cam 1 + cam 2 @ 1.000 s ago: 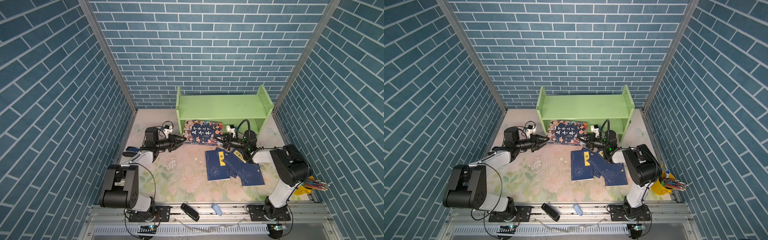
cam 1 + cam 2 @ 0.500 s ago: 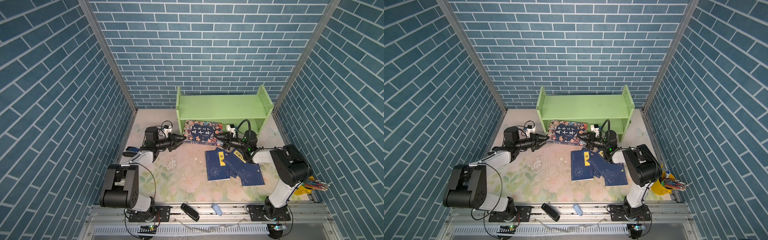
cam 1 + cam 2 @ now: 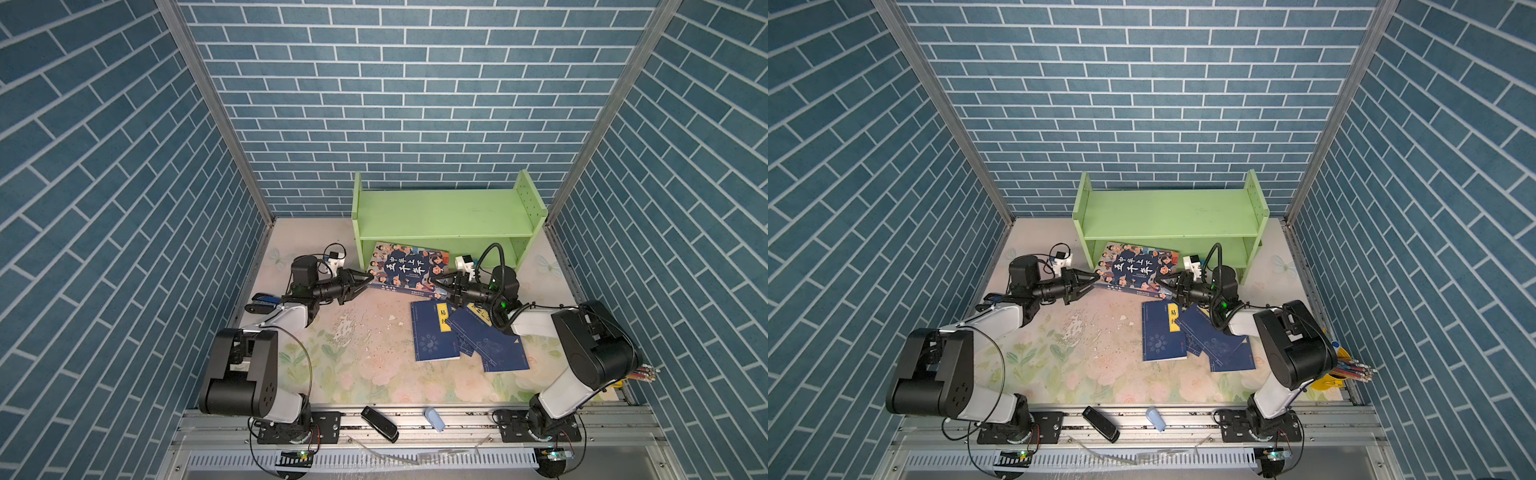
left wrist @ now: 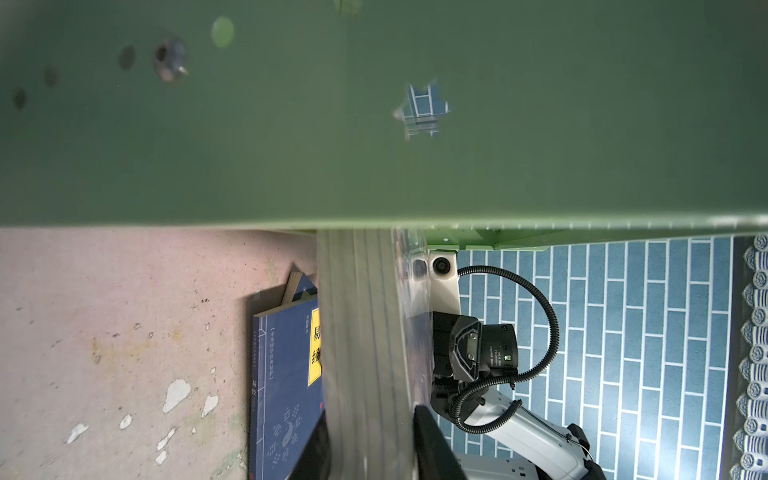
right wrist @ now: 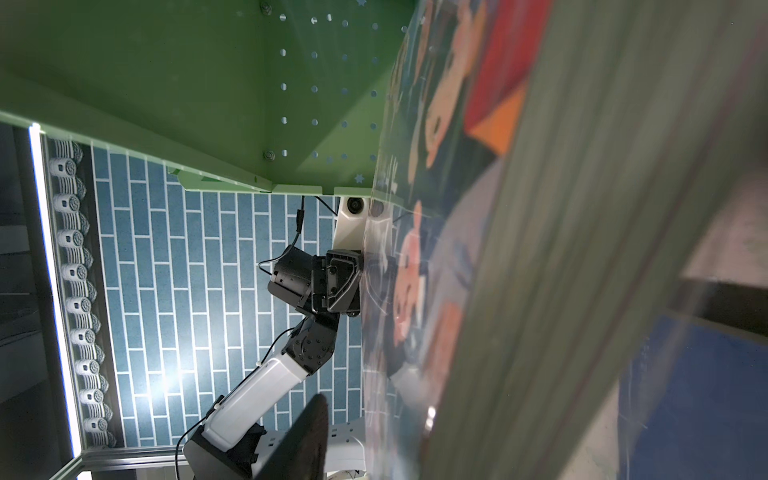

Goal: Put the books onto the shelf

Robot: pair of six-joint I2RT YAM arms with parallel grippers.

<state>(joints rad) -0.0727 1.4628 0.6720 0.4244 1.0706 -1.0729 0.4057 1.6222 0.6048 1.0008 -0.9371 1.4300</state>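
Book with cartoon figures around a dark blue centre (image 3: 409,268), tilted at the front of the light green wooden two-tier shelf (image 3: 440,216), left gripper (image 3: 368,279) pinching its left edge, right gripper (image 3: 437,285) spread around its right edge, thin navy yellow-labelled books (image 3: 432,338) flat near right

Cartoon-cover book (image 3: 409,270) before lower tier of green shelf (image 3: 440,216), navy books (image 3: 434,336) overlapping, flat

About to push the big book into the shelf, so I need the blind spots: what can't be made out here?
Right pincer: whether it grips the large book; right wrist view blurred by the cover.
Shelf lower tier: mostly hidden under the upper one in both top views.
Navy books: count unclear; overlapping, right arm covers some.
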